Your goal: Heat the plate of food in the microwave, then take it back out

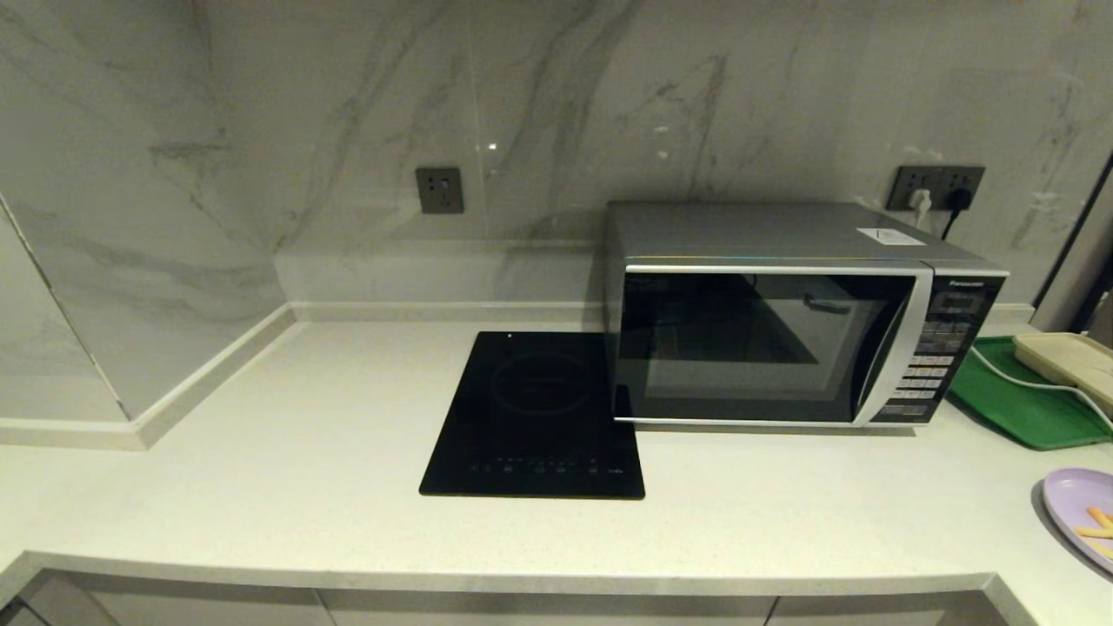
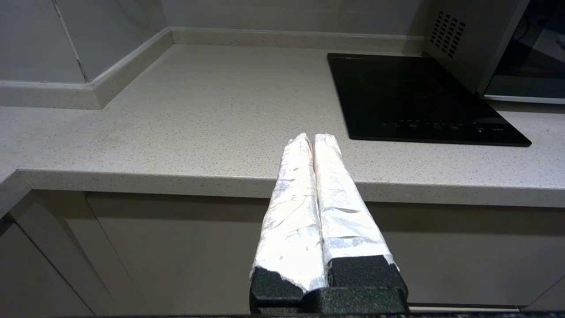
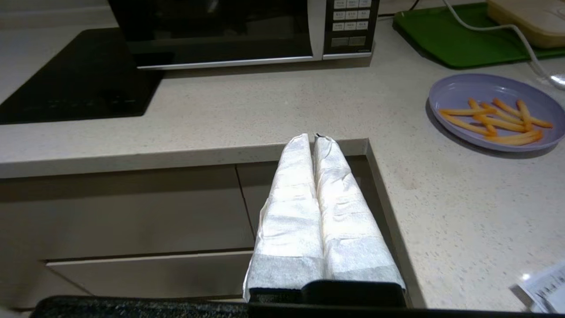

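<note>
Both grippers sit nearest our cameras, off the front edge of the counter and holding nothing. We note the left gripper (image 2: 312,138) has its foil-wrapped fingers pressed together, before the cabinet fronts (image 2: 176,247). Our right gripper (image 3: 312,138) is likewise closed, by the counter's inner corner.

Surface: pale speckled stone countertop (image 1: 261,452), L-shaped, with a grey-veined marble-look wall (image 1: 348,104) behind. Induction hob (image 1: 535,416) lies flat, just left of the microwave (image 1: 783,317), whose dark glass door is closed. Green tray (image 1: 1017,400) is to its right, carrying a cream object (image 1: 1065,356) and a white cable (image 1: 1035,382).

Plate of food (image 3: 496,110): lilac, with orange-yellow sticks, on the counter in front of the tray, apart from the microwave. Our head view cuts it off at the right edge. Neither arm shows in that view. Microwave interior is too dark to read.
</note>
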You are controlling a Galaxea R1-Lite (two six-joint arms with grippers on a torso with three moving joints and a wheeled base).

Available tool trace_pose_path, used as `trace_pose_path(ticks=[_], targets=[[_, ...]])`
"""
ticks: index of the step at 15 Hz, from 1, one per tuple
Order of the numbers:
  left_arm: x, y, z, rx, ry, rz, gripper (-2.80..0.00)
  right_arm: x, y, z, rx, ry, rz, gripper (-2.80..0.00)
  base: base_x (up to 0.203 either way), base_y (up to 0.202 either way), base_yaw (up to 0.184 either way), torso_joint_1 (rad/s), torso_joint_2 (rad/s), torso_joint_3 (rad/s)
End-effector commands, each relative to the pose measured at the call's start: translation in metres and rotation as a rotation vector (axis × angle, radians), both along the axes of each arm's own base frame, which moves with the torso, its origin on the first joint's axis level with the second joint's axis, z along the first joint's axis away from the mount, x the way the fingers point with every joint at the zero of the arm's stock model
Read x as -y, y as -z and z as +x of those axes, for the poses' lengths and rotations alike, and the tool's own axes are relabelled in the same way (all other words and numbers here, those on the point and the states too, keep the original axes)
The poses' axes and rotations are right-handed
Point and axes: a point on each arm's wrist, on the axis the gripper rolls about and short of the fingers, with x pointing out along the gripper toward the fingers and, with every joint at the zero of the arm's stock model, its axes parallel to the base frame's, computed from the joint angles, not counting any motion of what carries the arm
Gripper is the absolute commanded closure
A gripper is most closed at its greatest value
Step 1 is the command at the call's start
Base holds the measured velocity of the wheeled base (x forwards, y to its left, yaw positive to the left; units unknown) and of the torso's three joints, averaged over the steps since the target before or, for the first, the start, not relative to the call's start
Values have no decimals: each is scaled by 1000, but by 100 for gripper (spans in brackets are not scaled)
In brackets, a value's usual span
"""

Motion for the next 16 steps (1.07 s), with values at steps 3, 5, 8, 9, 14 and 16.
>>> trace_pose_path(ticks=[3, 5, 8, 9, 14, 16], targets=[[0, 0, 0, 0, -1, -1, 0, 0, 51, 51, 55, 12, -24, 0, 0, 0, 0, 0, 0, 0], [0, 0, 0, 0, -1, -2, 0, 0, 60, 60, 132, -21, -61, 0, 0, 0, 0, 0, 0, 0], [0, 0, 0, 0, -1, -1, 0, -1, 67, 62, 106, -58, -95, 0, 0, 0, 0, 0, 0, 0], [0, 0, 0, 2, -1, -2, 0, -1, 67, 62, 107, -61, -96, 0, 0, 0, 0, 0, 0, 0], [0, 0, 0, 0, -1, -1, 0, -1, 66, 62, 110, -62, -77, 0, 0, 0, 0, 0, 0, 0], [0, 0, 0, 0, -1, -2, 0, -1, 66, 62, 110, -54, -62, 0, 0, 0, 0, 0, 0, 0]])
